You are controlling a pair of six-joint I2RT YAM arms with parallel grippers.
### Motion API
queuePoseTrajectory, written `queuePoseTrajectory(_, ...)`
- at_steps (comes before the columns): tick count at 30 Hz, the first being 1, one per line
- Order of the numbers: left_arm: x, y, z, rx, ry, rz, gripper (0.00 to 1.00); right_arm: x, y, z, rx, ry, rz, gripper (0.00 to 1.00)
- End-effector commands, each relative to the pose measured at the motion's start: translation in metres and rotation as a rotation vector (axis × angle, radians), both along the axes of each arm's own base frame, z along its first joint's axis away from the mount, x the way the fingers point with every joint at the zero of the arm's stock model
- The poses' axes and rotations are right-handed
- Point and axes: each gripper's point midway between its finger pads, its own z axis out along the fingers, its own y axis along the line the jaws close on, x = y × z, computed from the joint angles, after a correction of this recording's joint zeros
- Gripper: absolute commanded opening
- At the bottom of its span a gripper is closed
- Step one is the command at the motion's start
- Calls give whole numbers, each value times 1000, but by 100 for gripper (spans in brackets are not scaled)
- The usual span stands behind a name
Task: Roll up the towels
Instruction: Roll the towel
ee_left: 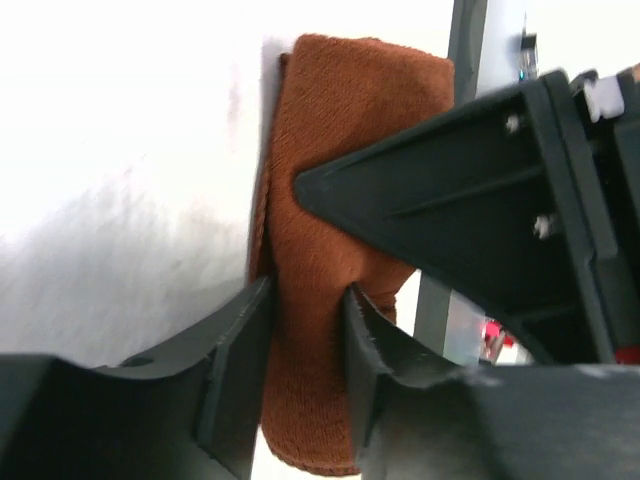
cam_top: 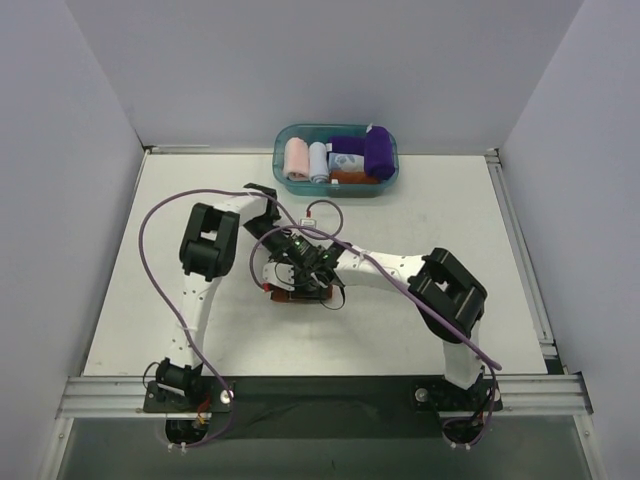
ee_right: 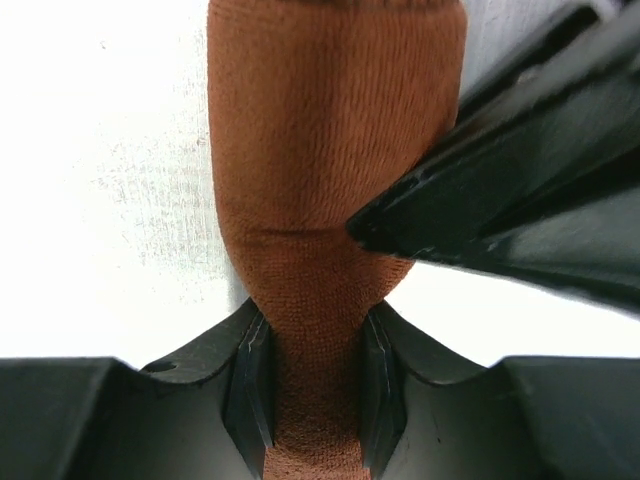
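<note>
The rust-brown towel [cam_top: 292, 297] lies rolled into a thick tube on the white table, mostly hidden under both wrists in the top view. My left gripper [ee_left: 308, 290] straddles one end of the roll [ee_left: 340, 130], and the cloth fills the gap between its fingers. My right gripper [ee_right: 315, 315] is shut tight on the other end, pinching the roll [ee_right: 330, 130] into a narrow waist. Each wrist view shows the other gripper's black finger crossing on the right. The purple towel [cam_top: 378, 150] sits rolled in the teal basket [cam_top: 282, 165] at the back.
The basket also holds a pink roll [cam_top: 297, 158], a pale blue roll [cam_top: 319, 160] and an orange cloth [cam_top: 352, 177]. A purple cable [cam_top: 160, 215] loops over the left arm. Grey walls close in the table on three sides.
</note>
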Motion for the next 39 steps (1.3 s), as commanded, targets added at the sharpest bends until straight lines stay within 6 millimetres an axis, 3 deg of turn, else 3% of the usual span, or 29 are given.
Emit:
queuePoseTrajectory(1,40,31,-7,-5,-211,43,47,-53,-42,-29,-143,263,-33,0)
queuePoseTrajectory(5,77,54,25,-57,-300,179,59,-66,-46,-25,-133,379,-89,0)
queuePoseTrajectory(7,94,64,51,-103,-348,251,62,-75,-45,-21,-118,468,-141,0)
queuePoseTrajectory(10,110,95,83,-137,-419,356,64,-74,-46,-17,-87,573,-226,0)
queuePoseTrajectory(11,116,115,89,-138,-438,408,64,-71,-47,-16,-75,607,-273,0)
queuePoseTrajectory(12,116,124,105,-150,-477,433,65,-69,-45,-13,-55,637,-292,0)
queuePoseTrajectory(14,110,146,112,-164,-510,485,67,-73,-44,-10,-32,737,-339,0)
queuePoseTrajectory(15,106,152,131,-173,-588,486,67,-74,-43,-9,-28,767,-349,0)
queuePoseTrajectory(16,92,156,122,-155,-574,494,68,-72,-40,-5,-18,794,-357,0)
queuePoseTrajectory(17,93,162,123,-147,-652,488,68,-75,-38,-5,-7,848,-363,0)
queuePoseTrajectory(18,85,167,137,-121,-764,459,70,-72,-38,-5,2,872,-378,0)
queuePoseTrajectory(19,65,166,121,-106,-755,438,71,-71,-36,-2,6,902,-387,0)
queuePoseTrajectory(21,54,167,131,-79,-948,352,74,-70,-33,-5,20,962,-398,0)
queuePoseTrajectory(22,46,159,130,-83,-1001,297,76,-72,-34,-5,14,986,-406,0)
queuePoseTrajectory(23,33,153,116,-81,-1030,250,77,-69,-31,-7,17,1000,-409,0)
queuePoseTrajectory(25,20,135,123,-81,-1183,114,80,-69,-31,-7,25,1033,-416,0)
queuePoseTrajectory(26,7,118,109,-108,-1212,41,81,-69,-31,-9,22,1046,-422,0)
queuePoseTrajectory(27,2,111,116,-114,-1287,-8,81,-69,-30,-10,28,1059,-422,0)
queuePoseTrajectory(28,-11,89,112,-159,-1310,-87,83,-68,-31,-12,23,1069,-431,0)
queuePoseTrajectory(35,-40,17,79,-279,-1444,-338,84,-66,-31,-12,40,1098,-437,0)
queuePoseTrajectory(39,-39,-4,59,-290,-1452,-391,84,-67,-32,-11,44,1113,-429,0)
